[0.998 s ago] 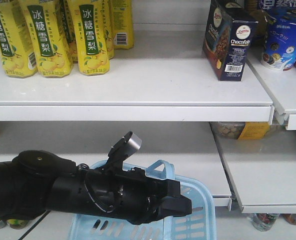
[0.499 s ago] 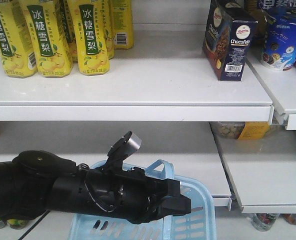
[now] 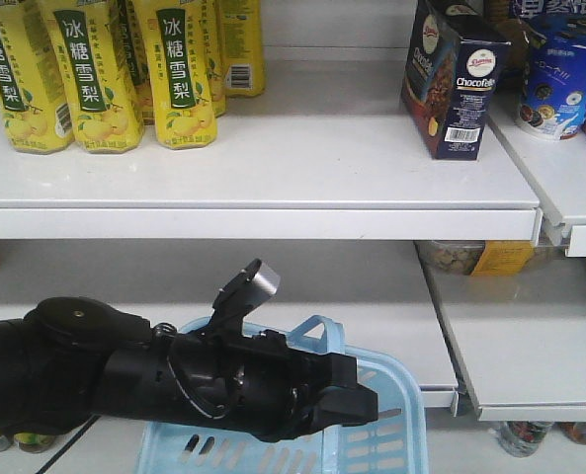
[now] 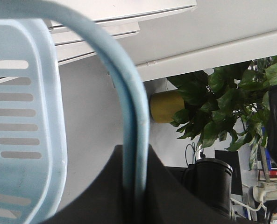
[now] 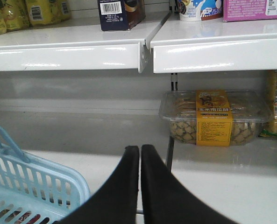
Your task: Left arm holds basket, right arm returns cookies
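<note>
At the far left of the upper shelf [image 3: 273, 178] stand the yellow drink cartons [image 3: 95, 74], well above and behind everything the robot is doing. Below them the left arm [image 3: 75, 370] reaches in low, and its claw [image 4: 133, 186] is closed around the handle of the basket [image 3: 391, 434], the light blue loop running straight down between the dark fingers in the wrist view. The basket hangs just below and beside the right arm [image 3: 253, 385], whose claw [image 5: 140, 186] is pressed narrow, fingers touching, with nothing between them. Up and slightly to the left of that claw, well apart from it, the cookies [image 3: 456, 79] stand upright near the right edge of the upper shelf, beside a round blue tub [image 3: 559, 79].

To my eye the carton is already back in place and the arm is at the clearing-away stage; what remains would be keeping the closed claw clear of the basket rim. Most of the basket's inside is hidden by the arms, so I cannot tell what is left in it.
</note>
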Controlling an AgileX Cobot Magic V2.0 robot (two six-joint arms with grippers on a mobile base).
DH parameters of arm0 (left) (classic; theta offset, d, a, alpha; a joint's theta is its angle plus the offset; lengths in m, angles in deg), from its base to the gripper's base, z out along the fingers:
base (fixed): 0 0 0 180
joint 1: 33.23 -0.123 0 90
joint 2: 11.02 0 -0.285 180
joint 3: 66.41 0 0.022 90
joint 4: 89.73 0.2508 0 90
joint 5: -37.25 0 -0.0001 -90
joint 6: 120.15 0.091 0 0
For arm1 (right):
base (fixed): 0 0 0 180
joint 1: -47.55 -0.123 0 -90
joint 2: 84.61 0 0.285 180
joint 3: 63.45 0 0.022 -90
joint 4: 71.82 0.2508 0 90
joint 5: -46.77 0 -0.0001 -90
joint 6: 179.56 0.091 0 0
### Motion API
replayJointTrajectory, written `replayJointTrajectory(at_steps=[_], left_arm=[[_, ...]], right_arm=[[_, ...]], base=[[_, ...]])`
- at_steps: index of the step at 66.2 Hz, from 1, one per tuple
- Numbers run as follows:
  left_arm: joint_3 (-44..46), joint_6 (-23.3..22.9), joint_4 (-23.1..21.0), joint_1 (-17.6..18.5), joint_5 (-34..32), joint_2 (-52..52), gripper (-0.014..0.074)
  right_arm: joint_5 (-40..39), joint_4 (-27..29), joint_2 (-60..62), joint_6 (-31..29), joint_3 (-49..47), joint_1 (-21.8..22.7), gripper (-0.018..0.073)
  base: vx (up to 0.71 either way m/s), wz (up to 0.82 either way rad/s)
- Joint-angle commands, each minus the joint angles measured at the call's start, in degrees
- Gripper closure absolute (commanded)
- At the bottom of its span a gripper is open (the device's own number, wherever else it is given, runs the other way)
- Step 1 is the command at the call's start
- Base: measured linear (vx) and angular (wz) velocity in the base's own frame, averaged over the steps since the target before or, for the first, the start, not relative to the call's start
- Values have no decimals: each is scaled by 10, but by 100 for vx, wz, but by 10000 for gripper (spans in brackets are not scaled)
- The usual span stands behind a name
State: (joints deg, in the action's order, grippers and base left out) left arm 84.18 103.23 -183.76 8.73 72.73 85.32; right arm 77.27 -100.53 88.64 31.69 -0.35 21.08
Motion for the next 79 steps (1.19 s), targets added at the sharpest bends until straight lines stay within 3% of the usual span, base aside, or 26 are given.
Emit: replayJointTrajectory(at_steps=[1, 34, 47, 53, 69, 79], left_arm=[[15, 5, -23, 0, 10, -22, 603], [15, 6, -23, 0, 5, -22, 603], [13, 50, -13, 17, 17, -40, 603], [3, 68, -4, 42, -32, -74, 603], [-82, 112, 8, 153, -243, -190, 603], [-135, 108, 6, 161, -252, -195, 603]], right_arm=[[-44, -13, -9, -7, -15, 0, 568], [-44, -13, -9, -7, -15, 0, 568], [-42, -13, -9, -7, -15, 0, 568], [-41, -13, -9, -7, -15, 0, 568], [-41, -13, -9, -7, -15, 0, 568], [-40, -13, -9, -7, -15, 0, 568]], base=[[0, 0], [0, 0], [0, 0], [0, 0], [0, 0], [0, 0]])
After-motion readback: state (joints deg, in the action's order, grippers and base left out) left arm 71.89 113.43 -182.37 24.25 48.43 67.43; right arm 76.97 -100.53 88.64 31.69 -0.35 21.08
